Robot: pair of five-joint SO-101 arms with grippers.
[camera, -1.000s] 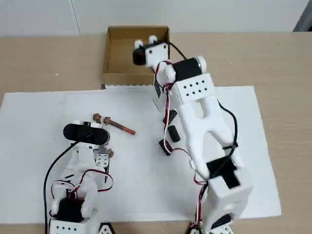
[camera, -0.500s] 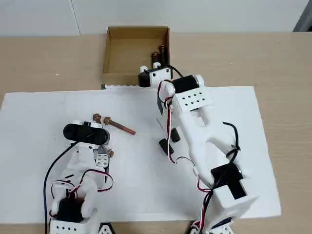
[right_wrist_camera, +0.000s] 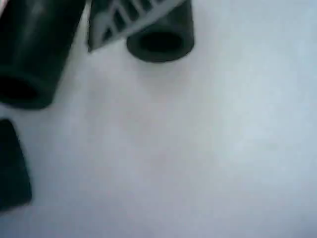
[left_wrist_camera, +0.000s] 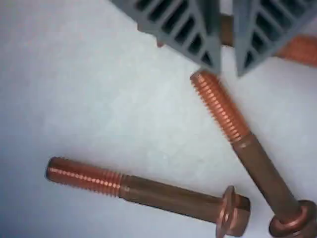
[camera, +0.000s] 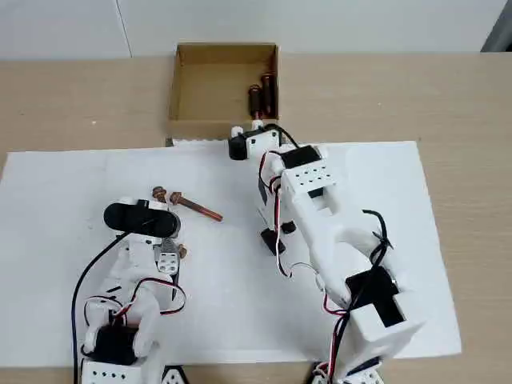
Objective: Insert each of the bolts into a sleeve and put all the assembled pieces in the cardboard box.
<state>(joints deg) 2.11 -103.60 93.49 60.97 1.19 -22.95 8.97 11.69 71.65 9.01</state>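
Observation:
The cardboard box (camera: pixel 200 88) stands at the table's far side, with assembled bolt-and-sleeve pieces (camera: pixel 262 94) lying in its right part. My right arm (camera: pixel 312 188) stretches over the paper, its wrist just short of the box. Part of my right gripper (right_wrist_camera: pixel 133 22) hangs over black sleeves (right_wrist_camera: pixel 161 42) (right_wrist_camera: pixel 29 54) lying on the paper; one sleeve (camera: pixel 270 240) shows beside the arm. My left gripper (left_wrist_camera: pixel 225 62) hovers shut, a narrow slit between its tips, just above loose copper bolts (left_wrist_camera: pixel 237 144) (left_wrist_camera: pixel 148 191). The long bolt (camera: pixel 196 206) lies near the left arm.
White paper (camera: pixel 72 208) covers most of the wooden table (camera: pixel 72 96). Two more bolts (camera: pixel 158 193) (camera: pixel 182 251) show as copper heads by the left arm. Cables run along both arms. Open paper lies to the left and far right.
The right arm has drawn back from over the box toward the paper, uncovering the assembled pieces in the box. The left arm has not moved.

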